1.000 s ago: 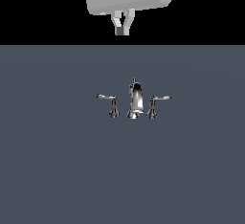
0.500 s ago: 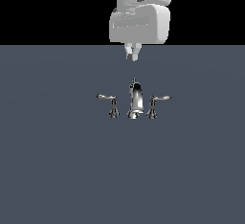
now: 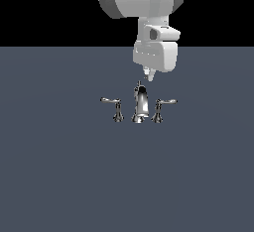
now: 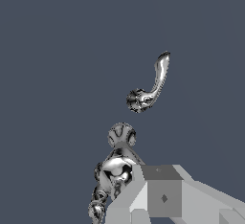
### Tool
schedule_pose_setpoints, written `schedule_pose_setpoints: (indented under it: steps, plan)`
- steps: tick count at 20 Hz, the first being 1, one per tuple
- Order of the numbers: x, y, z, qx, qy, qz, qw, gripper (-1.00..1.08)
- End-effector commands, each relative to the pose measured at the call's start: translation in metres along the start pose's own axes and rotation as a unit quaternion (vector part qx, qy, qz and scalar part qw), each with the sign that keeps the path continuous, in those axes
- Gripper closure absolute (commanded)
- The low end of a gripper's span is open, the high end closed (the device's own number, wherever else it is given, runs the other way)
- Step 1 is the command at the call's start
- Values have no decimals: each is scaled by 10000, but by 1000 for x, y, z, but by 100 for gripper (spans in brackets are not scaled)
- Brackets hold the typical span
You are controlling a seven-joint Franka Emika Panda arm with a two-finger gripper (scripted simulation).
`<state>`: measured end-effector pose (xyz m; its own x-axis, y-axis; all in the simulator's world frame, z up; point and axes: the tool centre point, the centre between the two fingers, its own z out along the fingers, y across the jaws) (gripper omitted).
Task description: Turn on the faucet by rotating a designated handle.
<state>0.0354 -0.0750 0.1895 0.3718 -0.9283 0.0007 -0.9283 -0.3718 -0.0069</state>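
The handle [image 3: 164,105] is sitting untouched as the end effector [image 3: 147,74], fingers pressed together, is descending behind the spout [image 3: 141,103].

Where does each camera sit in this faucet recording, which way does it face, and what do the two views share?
Exterior view: off the arm, raised, facing the faucet front-on on the grey surface; the arm and gripper hang above and behind the spout.
Wrist view: on the wrist, looking down; the grey gripper fingers show, closed tips in view.
Shared: the spout and a lever handle; which handle of the two, I cannot tell.
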Motion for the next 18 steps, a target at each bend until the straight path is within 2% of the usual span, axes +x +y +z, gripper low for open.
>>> schedule_pose_setpoints:
  steps: [1,10,18]
  plan:
    - [18,-5,17,-8,10,352,9994,108]
    - [76,-14,69,-30,17,1412,9900,108]
    - [103,-13,93,-36,10,1912,9815,108]
